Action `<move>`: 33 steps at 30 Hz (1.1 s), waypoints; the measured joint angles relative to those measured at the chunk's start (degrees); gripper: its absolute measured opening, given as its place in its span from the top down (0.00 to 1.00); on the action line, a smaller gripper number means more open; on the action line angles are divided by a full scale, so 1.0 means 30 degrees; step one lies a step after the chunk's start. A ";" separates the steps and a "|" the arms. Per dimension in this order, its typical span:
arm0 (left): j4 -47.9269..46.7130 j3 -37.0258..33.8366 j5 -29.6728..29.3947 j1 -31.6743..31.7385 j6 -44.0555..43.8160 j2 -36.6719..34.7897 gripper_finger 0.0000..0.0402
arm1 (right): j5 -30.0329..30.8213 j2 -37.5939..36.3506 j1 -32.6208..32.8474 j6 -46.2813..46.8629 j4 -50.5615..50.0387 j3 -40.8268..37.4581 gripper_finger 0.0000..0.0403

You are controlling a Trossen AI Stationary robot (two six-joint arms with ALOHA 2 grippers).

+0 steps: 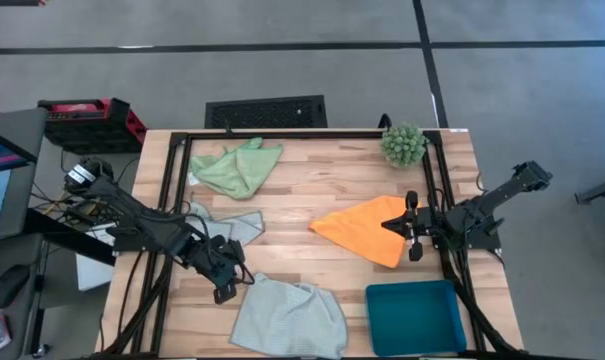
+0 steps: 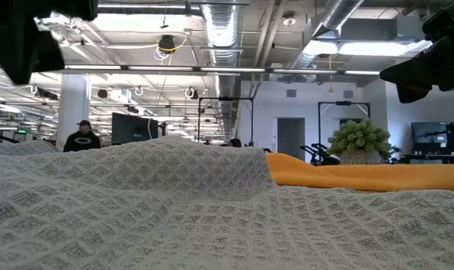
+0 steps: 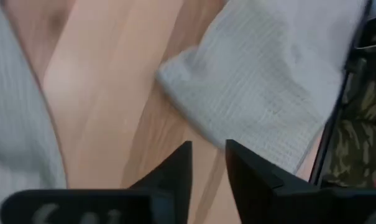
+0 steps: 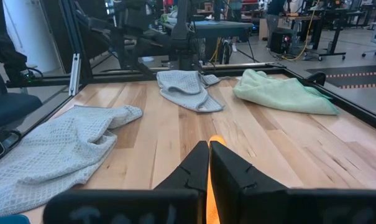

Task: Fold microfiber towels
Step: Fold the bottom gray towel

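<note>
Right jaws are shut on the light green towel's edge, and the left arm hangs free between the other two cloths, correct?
Not quite. The right gripper is shut on nothing above the orange towel, not on the light green towel, which lies untouched at the far left; the high view shows it. The left gripper does hang free between the other two cloths.

Orange towel [image 1: 364, 230]: right of centre, partly folded into a rough triangle. Light green towel [image 1: 237, 168]: far left, crumpled. Blue-grey towel [image 1: 230, 226]: left, bunched, small. Pale mint towel [image 1: 288, 316]: near edge, centre-left, spread loosely with wrinkles.
</note>
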 joint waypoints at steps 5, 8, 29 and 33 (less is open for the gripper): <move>0.1425 -0.1095 -0.0050 0.0342 -0.2350 0.0000 0.69 | -0.0007 -0.0001 -0.0004 0.0000 0.0001 0.0000 0.91; 0.3326 -0.1795 -0.0571 0.0520 -0.2553 0.0206 0.68 | -0.0004 0.0002 -0.0003 0.0000 0.0001 0.0000 0.91; 0.7982 -0.2544 0.2732 0.2935 0.0346 0.5723 0.68 | -0.0014 -0.0001 0.0007 0.0000 0.0006 0.0000 0.91; 0.8446 -0.2559 0.2593 0.3101 0.1558 0.4840 0.68 | -0.0007 -0.0001 0.0007 0.0000 0.0006 0.0000 0.91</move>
